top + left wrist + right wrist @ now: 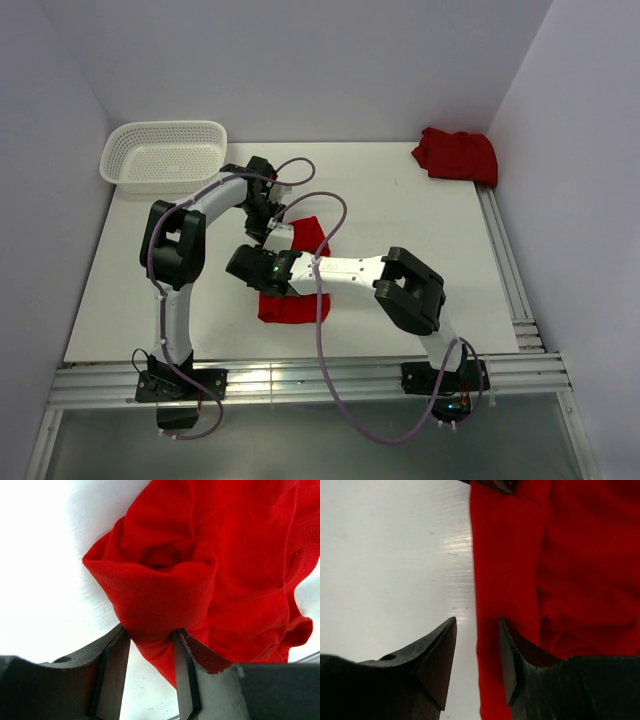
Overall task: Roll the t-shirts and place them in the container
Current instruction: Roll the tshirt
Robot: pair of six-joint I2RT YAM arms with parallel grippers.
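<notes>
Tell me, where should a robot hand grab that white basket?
Pinch the white basket by its near long rim, coming straight down from above: it stands upright and open, and that thin flared lip likely fits between two fingers.

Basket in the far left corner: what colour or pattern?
The basket is white mesh, clearest in top external view.

No text, label, brand, number or sign can be read in any view. The red t-shirt (285,308), lying well to the right of and nearer than the white mesh basket (165,158), shows plain cloth. So does the second t-shirt (455,155), far to the right of the basket. The basket itself shows only bare mesh.
</notes>
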